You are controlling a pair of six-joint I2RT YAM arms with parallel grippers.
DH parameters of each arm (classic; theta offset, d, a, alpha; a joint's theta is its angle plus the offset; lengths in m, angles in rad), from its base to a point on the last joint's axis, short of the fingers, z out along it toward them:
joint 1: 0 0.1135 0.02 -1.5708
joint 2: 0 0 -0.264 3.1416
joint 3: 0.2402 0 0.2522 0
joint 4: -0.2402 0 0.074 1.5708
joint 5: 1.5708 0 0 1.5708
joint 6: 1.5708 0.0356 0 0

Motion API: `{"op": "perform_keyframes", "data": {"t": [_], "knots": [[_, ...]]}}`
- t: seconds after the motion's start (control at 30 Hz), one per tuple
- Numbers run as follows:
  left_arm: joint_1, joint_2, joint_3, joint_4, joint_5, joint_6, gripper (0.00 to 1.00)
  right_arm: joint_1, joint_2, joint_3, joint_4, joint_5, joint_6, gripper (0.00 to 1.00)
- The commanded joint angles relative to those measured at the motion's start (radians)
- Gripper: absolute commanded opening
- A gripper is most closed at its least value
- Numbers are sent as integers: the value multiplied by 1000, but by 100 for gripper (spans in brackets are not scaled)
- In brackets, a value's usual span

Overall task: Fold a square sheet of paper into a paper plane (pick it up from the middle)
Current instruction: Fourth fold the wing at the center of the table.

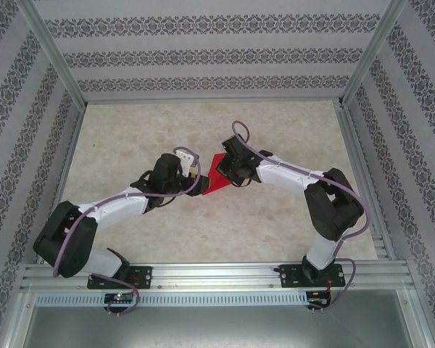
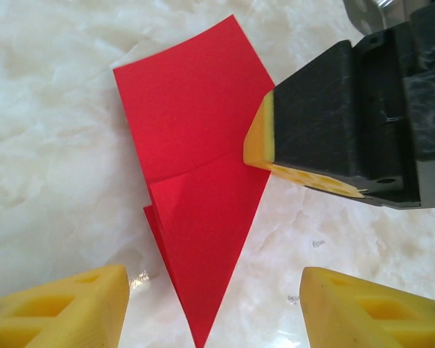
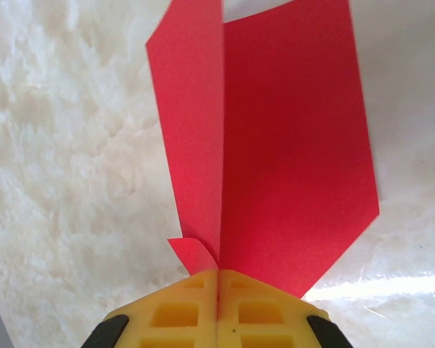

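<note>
Along the near edge of the worktop (image 1: 225, 232) the two arms are bolted to a metal rail (image 1: 217, 274), and both bend in toward the middle. The left hand (image 2: 217, 308) hovers low over the pale marbled surface with its yellow fingers (image 2: 65, 308) well apart and nothing between the pads. The sharp tip of the paper plane (image 2: 196, 188) points into the gap between them.

The plane is bright red and only partly folded. It is a pointed dart shape with layers overlapping toward the tip and a crease running across it. It hangs above about the middle of the worktop, between the two hands, held up off the surface by the right one.

The right hand (image 3: 219, 290) meets it from the other side. Its yellow fingers are pressed tight together and clamped on the paper's edge. Seen from that wrist, one flap stands up along a crease that runs straight into the seam between the fingers.

Beyond the hands, bare worktop stretches to the far edge, under the patterned walls (image 1: 217, 54).
</note>
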Motion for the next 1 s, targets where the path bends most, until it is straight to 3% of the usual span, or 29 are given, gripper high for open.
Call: {"op": "perform_keyframes", "data": {"t": [0.0,0.27,0.5,0.97], "knots": [[8,-7,-30,132,20,115,66,14,-32,-23,-13,88,133,1],[8,85,-43,222,114,200,69,17,-37,-49,28,76,234,3],[8,200,-22,282,164,227,66,14,13,30,7,7,216,5],[9,289,-5,333,199,256,29,-22,44,26,15,-82,184,12]]}}
